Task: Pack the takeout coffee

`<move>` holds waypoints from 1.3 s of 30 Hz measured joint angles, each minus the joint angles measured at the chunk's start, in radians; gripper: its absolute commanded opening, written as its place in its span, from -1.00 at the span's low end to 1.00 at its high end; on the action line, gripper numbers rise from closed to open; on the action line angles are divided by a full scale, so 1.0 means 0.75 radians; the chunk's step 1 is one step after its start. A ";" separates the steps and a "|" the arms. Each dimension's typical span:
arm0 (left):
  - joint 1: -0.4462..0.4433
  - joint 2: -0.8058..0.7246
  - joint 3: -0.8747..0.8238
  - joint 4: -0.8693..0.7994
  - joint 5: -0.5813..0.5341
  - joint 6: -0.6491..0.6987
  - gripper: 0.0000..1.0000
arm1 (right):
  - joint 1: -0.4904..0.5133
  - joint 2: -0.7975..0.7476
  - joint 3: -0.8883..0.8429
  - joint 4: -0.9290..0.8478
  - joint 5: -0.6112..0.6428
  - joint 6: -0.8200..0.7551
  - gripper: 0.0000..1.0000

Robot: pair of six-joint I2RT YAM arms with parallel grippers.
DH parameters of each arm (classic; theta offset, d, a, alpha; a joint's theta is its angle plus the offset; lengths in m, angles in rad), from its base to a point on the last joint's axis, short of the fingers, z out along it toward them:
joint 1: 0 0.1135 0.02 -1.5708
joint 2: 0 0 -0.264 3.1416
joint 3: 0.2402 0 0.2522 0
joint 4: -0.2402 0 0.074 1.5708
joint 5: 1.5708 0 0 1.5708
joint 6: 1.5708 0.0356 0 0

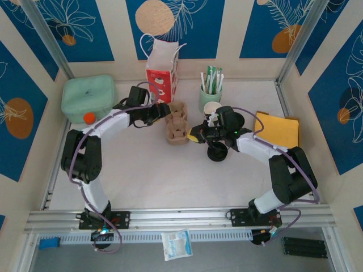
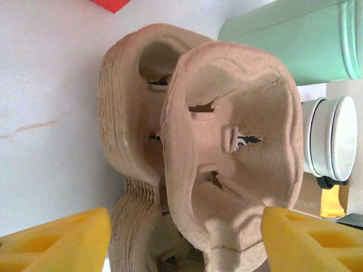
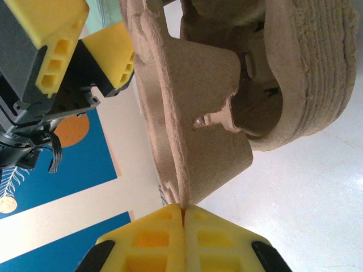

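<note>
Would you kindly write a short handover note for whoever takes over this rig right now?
Left gripper: open, jaws either side of the top brown moulded-pulp cup carrier, not gripping.
Right gripper: shut on that carrier's edge, holding it tilted against the stack of carriers.
Tan paper takeout cup, white-rimmed: stands by the mint-green cup of sticks, not in any carrier.
Done: top carrier partly lifted.
Left: free it, set the cup in.
</note>
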 measured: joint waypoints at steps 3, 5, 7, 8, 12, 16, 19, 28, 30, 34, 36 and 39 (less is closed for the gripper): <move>0.006 0.022 0.012 0.012 0.003 -0.005 0.15 | -0.001 0.000 -0.005 0.001 0.001 0.001 -1.00; 0.009 0.036 0.015 0.027 0.004 -0.010 0.05 | -0.001 0.000 -0.007 0.001 0.001 0.000 -1.00; 0.011 0.048 0.015 0.034 0.005 -0.016 -0.06 | -0.001 0.001 -0.007 0.001 0.001 0.001 -1.00; 0.012 0.052 0.015 0.036 0.006 -0.023 -0.10 | -0.002 0.001 -0.007 0.002 0.001 0.001 -1.00; 0.014 0.059 0.017 0.058 0.010 -0.028 -0.17 | -0.005 0.001 -0.007 0.001 0.001 0.001 -1.00; 0.014 0.059 0.028 0.075 0.014 -0.031 -0.20 | -0.006 0.001 -0.007 0.001 0.001 0.001 -1.00; 0.014 0.059 0.034 0.095 0.014 -0.039 -0.21 | -0.006 0.001 -0.007 0.001 0.001 0.000 -1.00; 0.014 0.101 0.036 0.129 0.030 -0.060 -0.34 | -0.009 0.001 -0.007 0.001 0.001 0.000 -1.00; 0.014 0.104 0.036 0.129 0.033 -0.063 -0.39 | -0.009 0.001 -0.007 0.001 0.001 0.001 -1.00; 0.014 0.104 0.036 0.141 0.034 -0.065 -0.53 | -0.009 0.002 -0.007 0.001 0.001 0.000 -1.00; 0.014 0.104 0.036 0.145 0.034 -0.069 -0.62 | -0.009 0.002 -0.007 0.001 0.001 0.000 -1.00; 0.014 0.104 0.036 0.154 0.039 -0.072 -0.71 | -0.009 0.002 -0.007 0.001 0.001 0.001 -1.00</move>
